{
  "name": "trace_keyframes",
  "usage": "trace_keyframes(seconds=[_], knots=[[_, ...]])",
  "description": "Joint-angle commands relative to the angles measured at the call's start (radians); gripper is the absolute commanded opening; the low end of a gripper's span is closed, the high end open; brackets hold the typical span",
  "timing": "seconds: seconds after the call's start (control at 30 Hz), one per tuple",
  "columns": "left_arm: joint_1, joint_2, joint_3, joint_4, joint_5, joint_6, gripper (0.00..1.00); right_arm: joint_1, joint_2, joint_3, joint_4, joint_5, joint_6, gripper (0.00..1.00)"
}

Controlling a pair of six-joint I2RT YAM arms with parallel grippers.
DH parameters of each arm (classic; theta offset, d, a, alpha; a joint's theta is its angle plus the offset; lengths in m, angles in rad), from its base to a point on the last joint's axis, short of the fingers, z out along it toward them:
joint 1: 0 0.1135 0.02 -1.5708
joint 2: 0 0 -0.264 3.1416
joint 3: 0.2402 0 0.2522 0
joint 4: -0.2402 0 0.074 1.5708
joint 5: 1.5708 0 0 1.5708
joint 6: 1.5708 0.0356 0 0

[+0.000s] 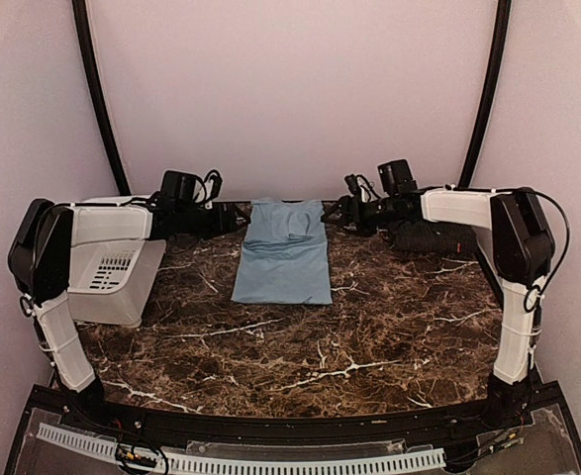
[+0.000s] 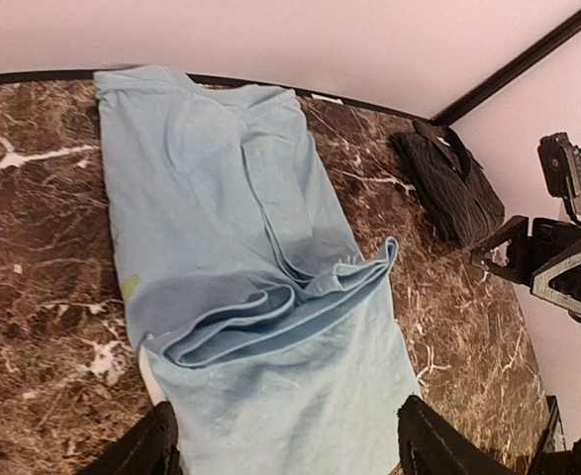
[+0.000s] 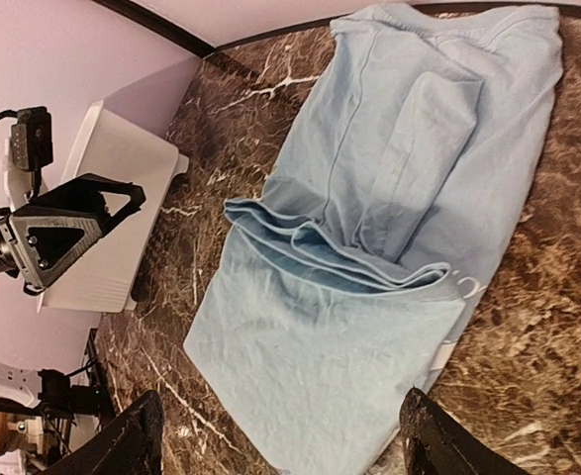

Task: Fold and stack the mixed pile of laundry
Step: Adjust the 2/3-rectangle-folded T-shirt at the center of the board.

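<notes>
The light blue T-shirt [image 1: 282, 255] lies flat at the back centre of the marble table, folded into a long narrow strip. One end is laid back over itself, with a rumpled ridge of hems [image 2: 270, 322] across it. My left gripper [image 2: 285, 450] hangs open over that folded end, and its fingers [image 2: 146, 450] straddle the cloth without holding it. My right gripper [image 3: 280, 445] is open too, over the same end from the other side. The black pinstriped shirt [image 1: 431, 237] lies bunched at the back right, under my right arm. It also shows as a dark bundle [image 2: 448, 188] in the left wrist view.
A white plastic bin [image 1: 122, 272] lies at the back left beside my left arm, and its side [image 3: 112, 198] also shows in the right wrist view. The walls stand close behind the T-shirt. Bare marble [image 1: 320, 356] stretches from the shirt to the near edge.
</notes>
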Motion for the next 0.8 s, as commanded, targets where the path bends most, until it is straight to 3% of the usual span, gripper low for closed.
trace_keyframes(seconds=[0.0, 0.33, 0.77], knots=[[-0.043, 0.028, -0.048, 0.054, 0.110, -0.003, 0.75, 0.055, 0.016, -0.055, 0.094, -0.077, 0.040, 0.79], [-0.053, 0.240, 0.077, 0.128, 0.197, -0.059, 0.74, 0.096, 0.235, 0.132, 0.109, -0.116, 0.073, 0.77], [0.007, 0.478, 0.381, 0.080, 0.205, -0.081, 0.73, 0.014, 0.487, 0.429, 0.093, -0.110, 0.133, 0.76]])
